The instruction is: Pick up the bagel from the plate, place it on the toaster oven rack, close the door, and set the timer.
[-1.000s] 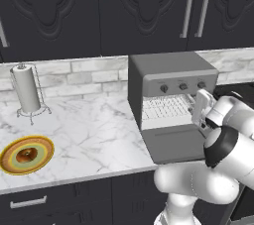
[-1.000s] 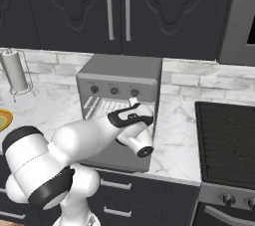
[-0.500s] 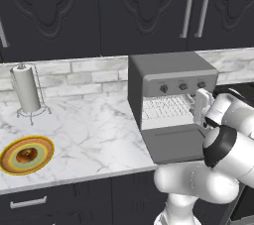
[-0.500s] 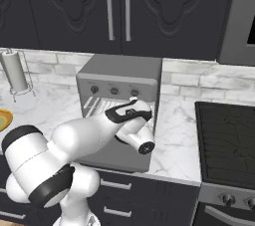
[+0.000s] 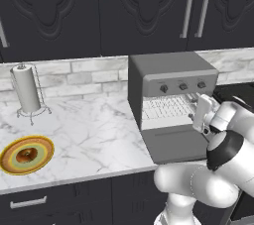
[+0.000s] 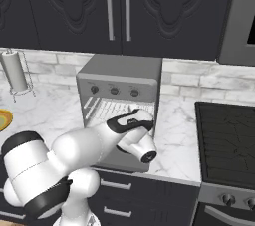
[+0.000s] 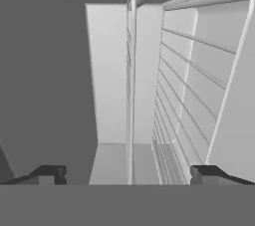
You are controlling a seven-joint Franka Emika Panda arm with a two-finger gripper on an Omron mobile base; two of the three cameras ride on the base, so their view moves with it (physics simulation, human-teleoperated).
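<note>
- At the far left of the marble counter (image 5: 94, 135) sits the plate (image 5: 43, 150), ringed in yellow, orange and brown.
- The bagel (image 5: 27, 155), a small brown-orange ring, lies in the middle of the plate.
- Behind the plate, near the brick wall, a paper towel roll (image 5: 26, 89) stands upright in a wire holder.
- Black cabinets (image 5: 139, 11) with long metal handles hang along the wall above.
- Further right is the grey toaster oven (image 5: 166, 75), with three knobs (image 5: 182, 86) in a row across its front.
- Its door (image 5: 176, 143) is folded down flat toward the robot, leaving the oven mouth open.
- The rack (image 5: 166, 107), a pale wire grid, lies inside the opening.
- The gripper (image 5: 199, 115) is at the right side of the oven mouth, just above the door, with its fingers spread wide and holding nothing; the hand view looks along the rack's bars (image 7: 189, 90).
- In the right base view a black stovetop (image 6: 226, 140) lies to the right of the oven.
</note>
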